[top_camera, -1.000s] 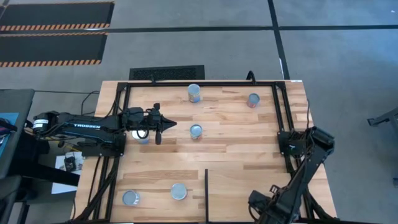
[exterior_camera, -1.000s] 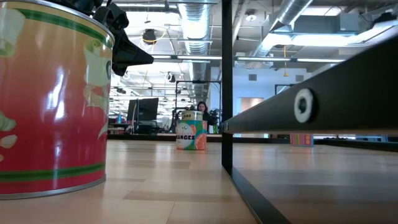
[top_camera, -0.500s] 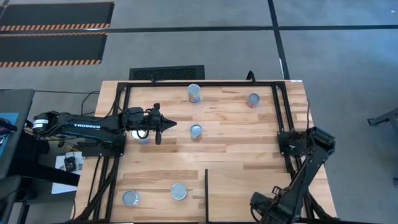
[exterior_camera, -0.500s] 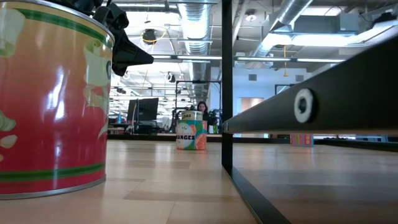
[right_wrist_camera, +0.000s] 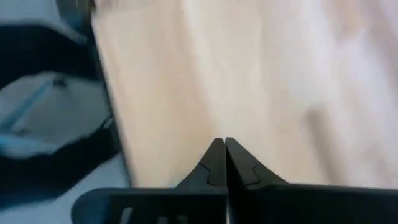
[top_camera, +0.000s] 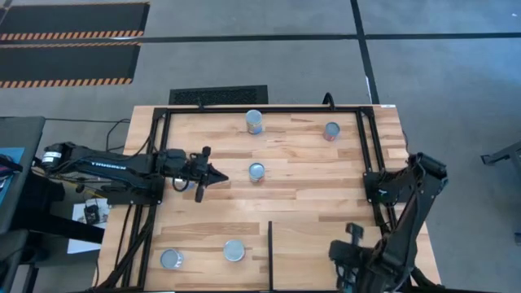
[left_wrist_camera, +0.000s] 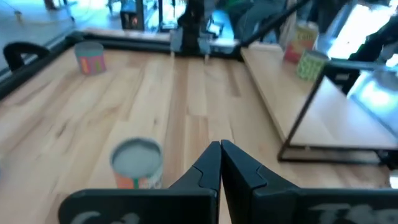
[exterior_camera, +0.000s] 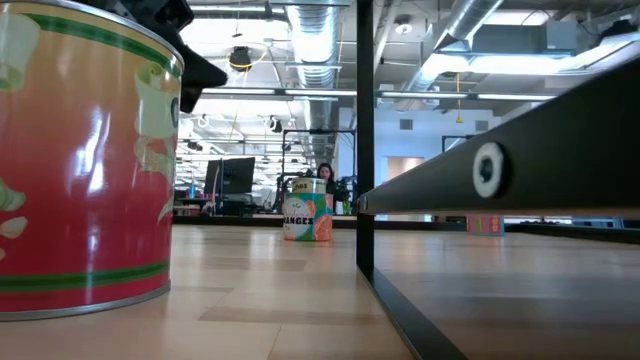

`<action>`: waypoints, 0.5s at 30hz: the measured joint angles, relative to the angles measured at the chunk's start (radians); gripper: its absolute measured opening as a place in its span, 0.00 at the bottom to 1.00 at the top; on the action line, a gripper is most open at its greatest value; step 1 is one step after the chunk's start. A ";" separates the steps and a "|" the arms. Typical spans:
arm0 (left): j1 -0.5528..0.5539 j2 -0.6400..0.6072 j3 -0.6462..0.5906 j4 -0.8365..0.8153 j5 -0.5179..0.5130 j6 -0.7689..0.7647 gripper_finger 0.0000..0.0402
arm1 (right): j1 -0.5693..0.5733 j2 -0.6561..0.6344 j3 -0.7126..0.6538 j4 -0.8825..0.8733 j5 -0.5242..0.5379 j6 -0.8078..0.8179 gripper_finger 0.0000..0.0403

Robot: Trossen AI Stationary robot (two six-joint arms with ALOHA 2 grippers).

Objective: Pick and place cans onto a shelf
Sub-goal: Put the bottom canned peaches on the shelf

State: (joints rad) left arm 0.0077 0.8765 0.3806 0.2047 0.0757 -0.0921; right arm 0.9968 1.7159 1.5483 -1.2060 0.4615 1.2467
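left hand, fingers pressed together and empty, hovers beside the middle can.

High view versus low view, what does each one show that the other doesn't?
Only the high view shows both arms: the left claw shut over the table's left side, the right claw raised at the near right edge, plus five cans, among them the middle can.

Only the low view shows the room behind, with ceiling ducts and a person far off.

Both show the wooden table, the black divider bar and cans standing upright.
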 joint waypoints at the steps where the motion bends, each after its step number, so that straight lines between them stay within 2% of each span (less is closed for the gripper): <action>1: -0.024 -0.007 0.011 -0.037 -0.030 -0.001 0.00 | -0.008 -0.022 -0.030 0.027 0.046 -0.036 0.01; 4: -0.096 -0.015 0.055 -0.149 -0.117 -0.020 0.00 | -0.045 -0.101 -0.157 0.164 0.130 -0.180 0.01; 9: -0.212 -0.015 0.156 -0.366 -0.238 -0.077 0.00 | -0.169 -0.262 -0.450 0.588 0.140 -0.488 0.00; 12: -0.271 -0.015 0.215 -0.519 -0.320 -0.149 0.00 | -0.262 -0.351 -0.632 0.905 0.087 -0.695 0.00; 15: -0.318 -0.015 0.267 -0.680 -0.384 -0.261 0.00 | -0.368 -0.413 -0.791 1.218 -0.019 -0.868 0.00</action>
State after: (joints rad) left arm -0.3105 0.8616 0.6480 -0.4750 -0.3079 -0.3534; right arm 0.6287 1.3025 0.7572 0.0124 0.4420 0.3785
